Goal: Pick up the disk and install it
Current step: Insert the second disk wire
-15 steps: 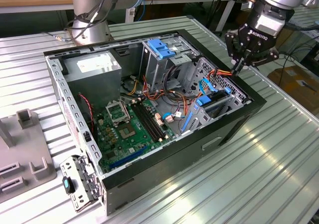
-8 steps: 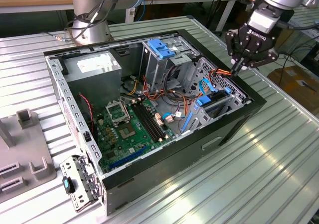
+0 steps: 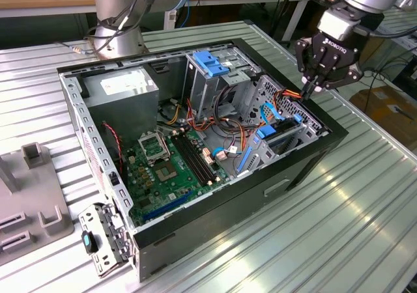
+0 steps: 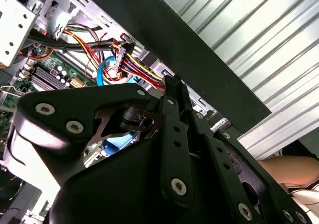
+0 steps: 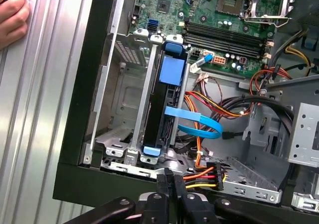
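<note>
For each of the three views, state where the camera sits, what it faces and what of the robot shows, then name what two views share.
Exterior view: off the arm, above the table, facing the open computer case; the arm and gripper hang over the case's edge on the exterior view's right.
First wrist view: on the arm, facing down into the case at the disk standing in its bay; the nearly shut fingertips show.
Second wrist view: on the arm, facing along the gripper body toward the cable bundle.
Shared: both wrist views show the fingertips and the red-yellow cables.

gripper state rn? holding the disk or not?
Gripper: nearly shut, holding the coloured power cables at the case's edge. The disk sits upright in its bay.
</note>
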